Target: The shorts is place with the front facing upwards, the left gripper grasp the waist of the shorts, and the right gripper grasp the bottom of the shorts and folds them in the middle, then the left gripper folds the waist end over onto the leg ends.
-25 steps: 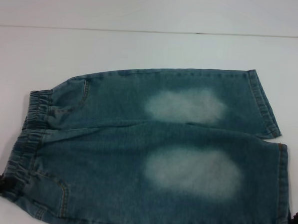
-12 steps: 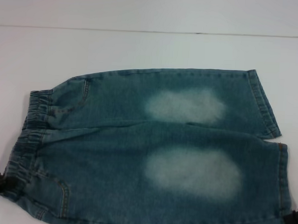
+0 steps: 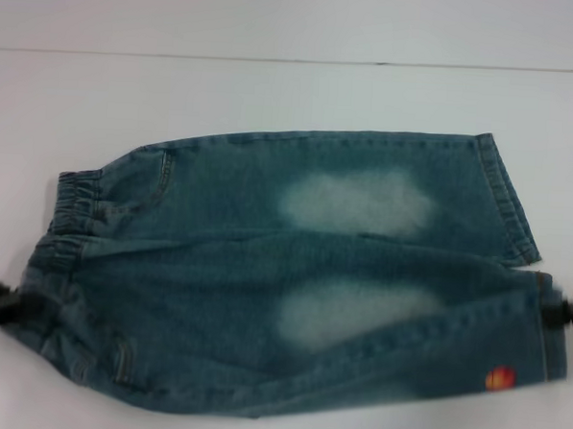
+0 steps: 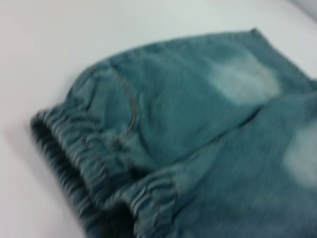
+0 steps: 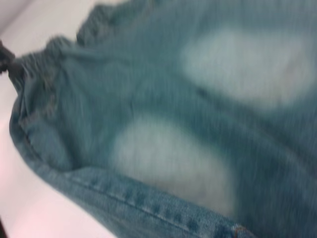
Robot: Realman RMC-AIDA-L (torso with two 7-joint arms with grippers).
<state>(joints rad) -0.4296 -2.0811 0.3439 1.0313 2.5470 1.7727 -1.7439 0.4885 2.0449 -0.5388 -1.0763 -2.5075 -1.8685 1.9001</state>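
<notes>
Blue denim shorts (image 3: 293,273) with pale faded patches lie flat across the white table (image 3: 274,89), elastic waist (image 3: 71,203) to the left and leg hems (image 3: 506,197) to the right. My left gripper (image 3: 14,306) is shut on the near corner of the waist. My right gripper (image 3: 552,310) is shut on the near leg's hem. The near edge of the shorts is lifted and pulled toward the far side, showing an orange patch (image 3: 499,378) on its underside. The left wrist view shows the gathered waist (image 4: 94,163) close up. In the right wrist view the raised near hem (image 5: 133,203) shows, with the left gripper (image 5: 6,62) at the waist.
A seam line (image 3: 275,59) crosses the table far behind the shorts. Bare white table surrounds the shorts on the far side and at both ends.
Both grippers have risen and moved away from me, lifting the near edge of the shorts. The near leg now drapes upward and the orange patch has come into sight.
</notes>
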